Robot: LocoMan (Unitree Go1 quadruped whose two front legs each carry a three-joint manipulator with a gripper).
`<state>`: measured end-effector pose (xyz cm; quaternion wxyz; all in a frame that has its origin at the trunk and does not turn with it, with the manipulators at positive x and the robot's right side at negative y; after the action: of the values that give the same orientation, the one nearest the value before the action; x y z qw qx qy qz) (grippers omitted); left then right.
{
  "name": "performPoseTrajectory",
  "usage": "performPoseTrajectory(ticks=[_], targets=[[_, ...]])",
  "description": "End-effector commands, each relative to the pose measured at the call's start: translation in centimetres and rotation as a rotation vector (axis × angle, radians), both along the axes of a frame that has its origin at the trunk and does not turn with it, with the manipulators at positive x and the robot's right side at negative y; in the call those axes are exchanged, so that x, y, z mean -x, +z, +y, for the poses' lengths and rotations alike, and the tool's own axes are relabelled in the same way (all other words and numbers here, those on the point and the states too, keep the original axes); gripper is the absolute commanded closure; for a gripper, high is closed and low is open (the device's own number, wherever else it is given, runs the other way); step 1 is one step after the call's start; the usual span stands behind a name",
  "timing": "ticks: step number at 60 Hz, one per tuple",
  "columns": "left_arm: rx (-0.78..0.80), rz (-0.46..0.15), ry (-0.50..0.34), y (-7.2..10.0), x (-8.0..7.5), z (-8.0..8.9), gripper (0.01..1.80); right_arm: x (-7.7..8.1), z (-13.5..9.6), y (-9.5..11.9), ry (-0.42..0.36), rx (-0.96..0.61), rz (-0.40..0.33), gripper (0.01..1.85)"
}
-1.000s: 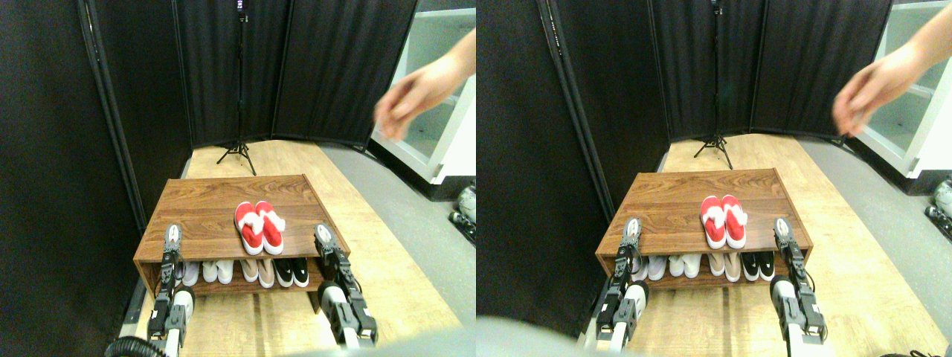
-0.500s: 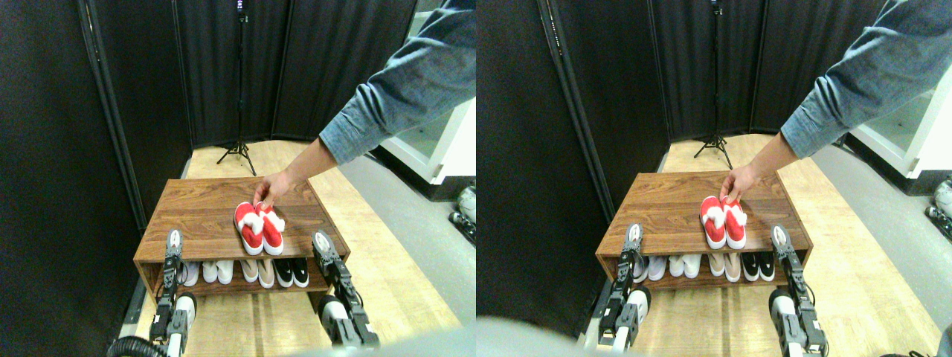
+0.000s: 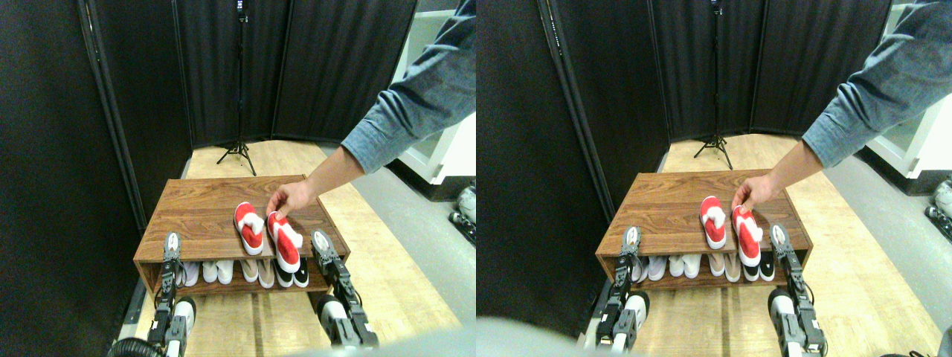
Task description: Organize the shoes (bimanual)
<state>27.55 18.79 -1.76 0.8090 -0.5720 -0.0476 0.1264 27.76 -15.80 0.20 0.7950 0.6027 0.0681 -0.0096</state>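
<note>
Red shoes sit on top of the wooden rack. The left shoe lies flat near the middle. A person's hand holds the heel of the right shoe, which sticks out over the front edge. L gripper and R gripper rest at the front corners; open or closed, cannot tell. Other pairs are on the lower shelf.

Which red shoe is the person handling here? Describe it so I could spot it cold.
Find the walnut shoe rack in the middle of the floor. Two red shoes lie on its top; a person's hand in a blue sleeve touches the heel of the right-hand shoe. Unlike the other red shoe, which lies fully on top, its toe overhangs the front edge.
</note>
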Motion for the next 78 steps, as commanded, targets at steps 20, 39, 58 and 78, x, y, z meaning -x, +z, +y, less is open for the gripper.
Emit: performPoseTrajectory(ticks=[20,39,58,78], targets=[[0.017,-0.053,0.008,0.8,-0.4,-0.4,1.8,0.9,0.1,1.6,0.029,0.007,-0.067,1.85],[0.022,-0.054,0.012,0.6,-0.4,-0.5,1.8,4.5,1.7,2.1,0.054,-0.103,0.008,1.39],[0.011,-0.063,0.016,1.0,0.0,-0.7,1.8,5.7,2.5,1.5,0.058,-0.159,0.092,0.23],[-0.005,-0.053,0.012,1.2,0.6,-0.4,1.8,5.3,4.3,-1.1,0.121,-0.185,0.136,0.06]])
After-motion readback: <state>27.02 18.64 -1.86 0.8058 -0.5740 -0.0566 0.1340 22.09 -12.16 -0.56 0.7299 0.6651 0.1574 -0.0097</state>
